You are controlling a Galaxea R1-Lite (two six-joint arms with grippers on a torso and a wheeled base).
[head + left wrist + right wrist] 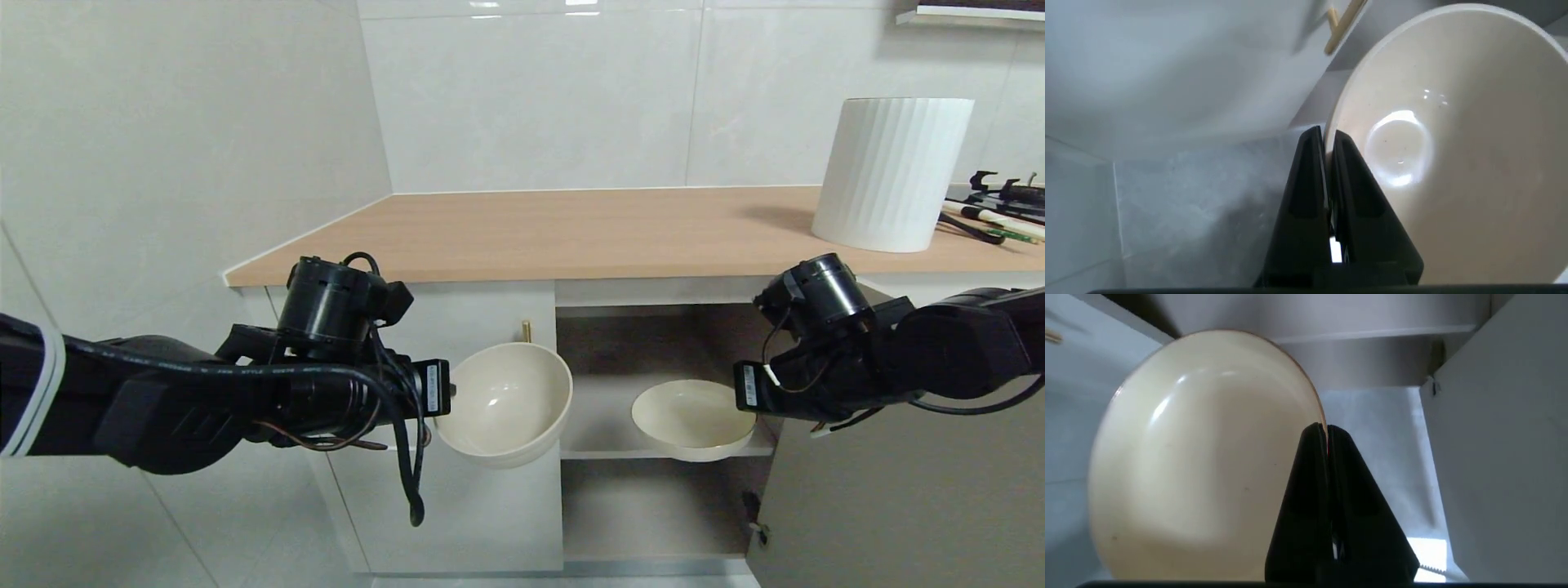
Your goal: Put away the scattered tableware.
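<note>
A: Cream ware, both pieces. Head view: logged deep bowl point(510, 404) pinched at its rim by left gripper point(447, 390), hanging left of the cabinet shelf point(600, 425), in front of a closed door point(482, 523). Logged shallow bowl point(690, 416) clamped the same way by right gripper point(747, 398), low over the shelf's right part; touching or just clear, cannot tell.

B: Hazards?

A: Thin rim grips on glazed ware, weight hung off one edge: likely to pivot or slide out under a quick swing. Could also clip the brass knob point(526, 331) up and left of the shelf, or knock deep bowl against shallow bowl on entry. Letting go of the shallow bowl above the shelf rather than on it: chance of a rocking drop off the front edge.

B: Left wrist view?

A: Confirms jaws closed tight on deep bowl point(1454, 122), rim between the fingers, knob point(1343, 20) close behind.

B: Right wrist view?

A: Same tight pinch on shallow bowl point(1200, 449), open door point(1511, 441) alongside.

B: Surroundings?

A: Wooden countertop point(571, 229) above the shelf. White ribbed container point(894, 171) upright on it, up and right of the shelf; dark utensils point(996, 216) beyond, too small to sort. Pale tiled wall point(531, 98) behind. Open door point(898, 506) right of the shelf.
</note>
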